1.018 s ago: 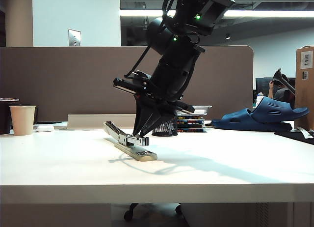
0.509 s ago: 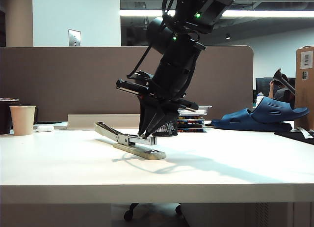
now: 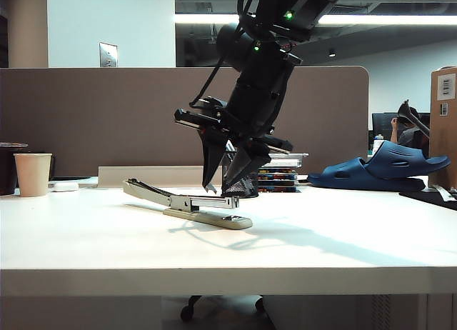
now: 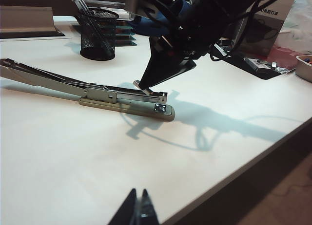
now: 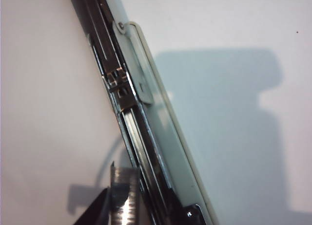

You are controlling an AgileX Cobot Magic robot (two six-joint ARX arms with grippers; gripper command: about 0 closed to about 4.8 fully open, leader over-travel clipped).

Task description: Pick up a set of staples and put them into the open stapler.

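The stapler (image 3: 207, 216) lies open on the white table, cream base down, with its silver magazine (image 5: 146, 137) bare and its cream top arm (image 4: 34, 76) folded back low. My right gripper (image 3: 222, 192) hangs tip-down just over the magazine's front end, its two fingers spread apart. The set of staples (image 4: 148, 88), a tiny grey bar, sits at one fingertip (image 5: 100, 208) right beside the magazine channel; in the right wrist view the staples (image 5: 122, 196) lie against that finger alone. My left gripper (image 4: 138, 205) is shut and empty, low near the table's front edge.
A black mesh pen cup (image 3: 239, 186) stands just behind the right gripper. A paper cup (image 3: 33, 174) is at the far left, with a stack of flat boxes (image 3: 280, 174) and a blue slipper (image 3: 385, 169) at the back right. A cardboard box (image 4: 270, 20) stands beyond the right arm.
The right gripper's fingers, shut together to a point before, have spread apart. The stapler has swung round on the table, its front end further right and its top arm lying lower.
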